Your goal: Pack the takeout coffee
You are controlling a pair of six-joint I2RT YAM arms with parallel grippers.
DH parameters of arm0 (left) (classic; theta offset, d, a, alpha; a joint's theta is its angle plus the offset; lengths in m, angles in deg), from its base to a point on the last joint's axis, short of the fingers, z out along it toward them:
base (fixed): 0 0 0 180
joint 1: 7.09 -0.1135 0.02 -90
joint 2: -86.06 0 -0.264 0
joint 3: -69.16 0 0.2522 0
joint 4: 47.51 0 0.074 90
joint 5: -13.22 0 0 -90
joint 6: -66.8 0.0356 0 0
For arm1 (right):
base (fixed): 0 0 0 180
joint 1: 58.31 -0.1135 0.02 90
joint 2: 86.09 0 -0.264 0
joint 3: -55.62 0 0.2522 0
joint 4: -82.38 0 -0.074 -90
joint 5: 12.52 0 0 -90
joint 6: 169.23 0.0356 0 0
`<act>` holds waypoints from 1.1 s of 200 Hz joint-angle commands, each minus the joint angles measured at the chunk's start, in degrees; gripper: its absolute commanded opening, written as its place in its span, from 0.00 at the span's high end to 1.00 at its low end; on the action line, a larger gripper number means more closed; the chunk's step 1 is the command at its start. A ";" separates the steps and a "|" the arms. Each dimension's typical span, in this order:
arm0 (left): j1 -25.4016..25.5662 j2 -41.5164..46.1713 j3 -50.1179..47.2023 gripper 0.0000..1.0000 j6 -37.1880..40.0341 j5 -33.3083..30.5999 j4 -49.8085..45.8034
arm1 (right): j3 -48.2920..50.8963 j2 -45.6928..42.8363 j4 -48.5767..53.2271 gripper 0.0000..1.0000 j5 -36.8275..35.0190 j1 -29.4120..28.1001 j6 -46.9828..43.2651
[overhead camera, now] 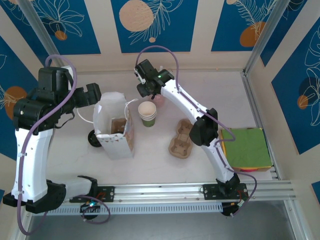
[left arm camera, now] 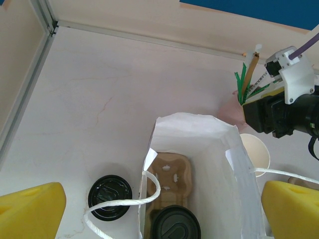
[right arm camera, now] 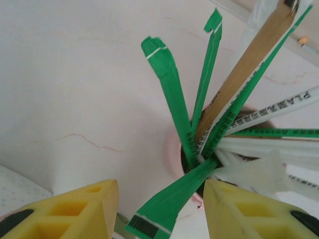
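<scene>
Both arm bases are sitting at the near edge of the table (overhead camera: 165, 165) in the top view. Left of the middle a white paper bag (overhead camera: 116, 125) is standing open, with black lids lying on the table just beside its left wall. The left gripper (overhead camera: 94, 96) is hovering over the bag's far left corner, jaws spread wide and holding nothing. A stack of green cups (overhead camera: 148, 114) is standing just right of the bag, a cardboard carrier (overhead camera: 182, 140) is lying farther right, and the right gripper (overhead camera: 150, 82) is reaching down beyond the stack. In the left wrist view, a second carrier (left arm camera: 169, 174) is sitting inside the bag and holding a lidded coffee (left arm camera: 175, 224). A pink cup (left arm camera: 228, 107) of straws is standing behind the stack of cups. In the right wrist view, the yellow fingers (right arm camera: 75, 211) are standing partly apart on either side of a green-wrapped straw (right arm camera: 172, 209), not pinching it.
</scene>
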 commanded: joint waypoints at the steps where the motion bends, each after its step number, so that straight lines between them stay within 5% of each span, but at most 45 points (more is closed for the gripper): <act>1: -0.60 0.92 -0.47 0.00 1.03 -0.96 0.24 | -2.48 1.95 -0.16 0.53 -1.78 0.46 -1.26; 60: -0.65 0.96 -0.83 0.00 1.06 -1.12 0.40 | -2.19 1.97 -0.23 0.71 -1.53 0.87 -1.13; 91: -0.66 1.12 -1.18 0.00 0.97 -0.38 0.66 | -1.86 0.58 -0.33 0.89 -1.79 0.87 -1.14; 155: -0.74 2.14 -2.35 0.00 0.44 0.29 1.28 | 0.70 -2.82 -1.01 1.00 -3.21 0.43 -1.33; 220: -0.71 3.24 -3.35 0.00 0.29 -0.03 1.72 | 1.41 -5.77 -0.66 1.00 -4.06 0.61 -0.78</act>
